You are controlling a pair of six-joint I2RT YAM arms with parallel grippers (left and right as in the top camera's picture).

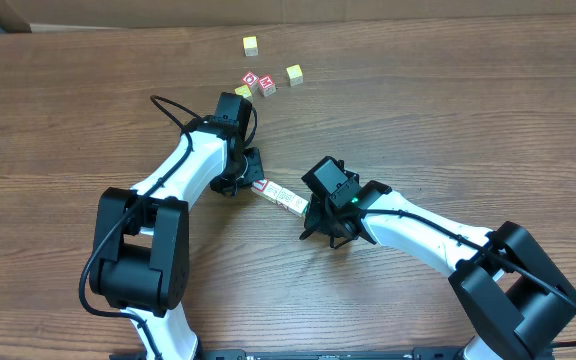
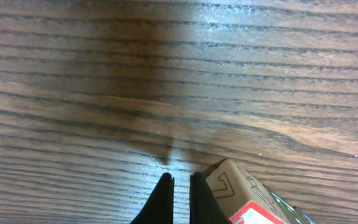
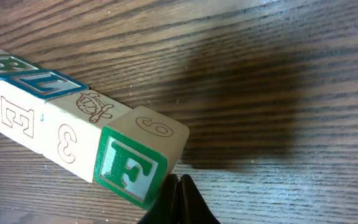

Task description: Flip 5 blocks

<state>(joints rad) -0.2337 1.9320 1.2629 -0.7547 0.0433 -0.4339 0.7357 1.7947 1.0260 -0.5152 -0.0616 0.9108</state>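
The blocks lie end to end in a short row on the table between my two grippers. In the left wrist view the row's near end shows a pale block with a red line print and a red-and-white face below it. My left gripper is shut and empty, its fingertips just left of that end. In the right wrist view the row ends in a green "F" face. My right gripper is shut, tips against that block's lower right corner. In the overhead view the left gripper and right gripper flank the row.
Loose cubes sit at the back of the wooden table: two yellow cubes, two red-faced cubes and one yellowish cube. The left arm's cable loops near them.
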